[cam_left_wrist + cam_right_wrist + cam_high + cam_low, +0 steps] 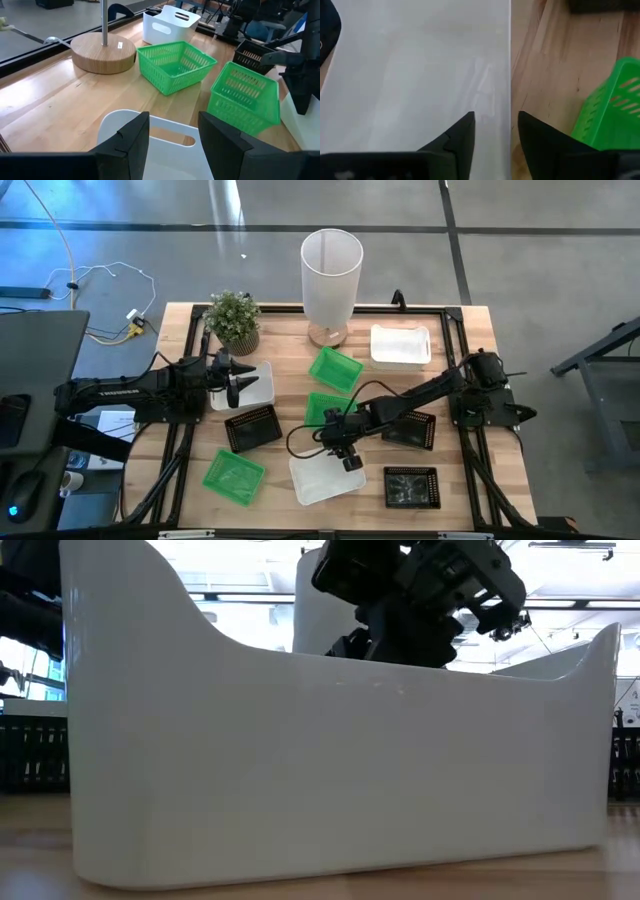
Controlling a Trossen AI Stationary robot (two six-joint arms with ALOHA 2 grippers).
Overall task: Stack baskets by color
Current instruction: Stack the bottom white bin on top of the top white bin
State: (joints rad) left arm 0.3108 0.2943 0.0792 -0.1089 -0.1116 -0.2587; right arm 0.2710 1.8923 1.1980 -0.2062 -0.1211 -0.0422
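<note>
My right gripper (347, 452) hangs over the near white basket (322, 478), at its back edge. In the right wrist view its fingers (462, 132) stand apart on either side of that basket's side wall (506, 75), so it is open. The same basket (330, 760) fills the low view, with the right gripper (420, 615) above it. My left gripper (236, 383) is open over a second white basket (250, 385), whose slotted rim (170, 137) lies just beyond its fingers. A third white basket (400, 345) sits at the back right. Green baskets (335, 368) (324, 408) (233, 477) and black baskets (252, 427) (410, 430) (411, 487) lie spread out singly.
A tall white cylindrical lamp (331, 268) on a round wooden base (102, 50) stands at the back middle. A potted plant (235, 320) is at the back left. My right arm reaches in over the table's middle.
</note>
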